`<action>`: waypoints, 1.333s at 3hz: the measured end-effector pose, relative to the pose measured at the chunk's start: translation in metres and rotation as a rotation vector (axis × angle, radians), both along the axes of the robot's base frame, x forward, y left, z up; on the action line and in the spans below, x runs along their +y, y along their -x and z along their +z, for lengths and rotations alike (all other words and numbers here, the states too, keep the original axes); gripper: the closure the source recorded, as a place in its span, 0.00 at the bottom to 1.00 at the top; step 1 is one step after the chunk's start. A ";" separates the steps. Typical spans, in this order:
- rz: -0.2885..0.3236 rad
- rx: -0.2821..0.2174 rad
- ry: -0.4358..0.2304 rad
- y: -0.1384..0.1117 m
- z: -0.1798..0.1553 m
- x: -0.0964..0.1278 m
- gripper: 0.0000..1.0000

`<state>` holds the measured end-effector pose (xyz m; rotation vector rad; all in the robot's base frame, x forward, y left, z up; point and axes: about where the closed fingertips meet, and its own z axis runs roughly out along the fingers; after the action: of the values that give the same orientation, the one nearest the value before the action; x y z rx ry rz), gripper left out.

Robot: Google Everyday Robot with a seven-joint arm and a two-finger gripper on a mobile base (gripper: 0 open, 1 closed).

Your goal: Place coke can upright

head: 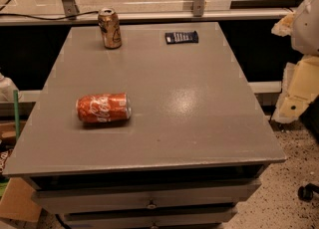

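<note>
The coke can [103, 108] lies on its side on the grey table [189, 103], at the front left. It is red-orange with white script, and its silver top faces right. My gripper [295, 93] shows as pale cream parts at the right edge of the view, off the table's right side. It is far from the can and nothing is seen in it.
A gold-tan can [109, 28] stands upright at the table's back left. A small dark packet [182, 37] lies at the back centre. Drawers [149, 200] sit under the tabletop. A cardboard box [17, 200] is on the floor at left, and a glass rail runs behind the table.
</note>
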<state>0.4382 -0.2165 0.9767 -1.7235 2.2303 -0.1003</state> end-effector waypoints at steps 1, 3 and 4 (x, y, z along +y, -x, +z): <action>0.000 0.000 0.000 0.000 0.000 0.000 0.00; 0.106 0.015 -0.120 0.002 -0.015 0.047 0.00; 0.210 0.015 -0.164 0.007 -0.030 0.098 0.00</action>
<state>0.4315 -0.1185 0.9466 -1.8584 1.9919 0.1398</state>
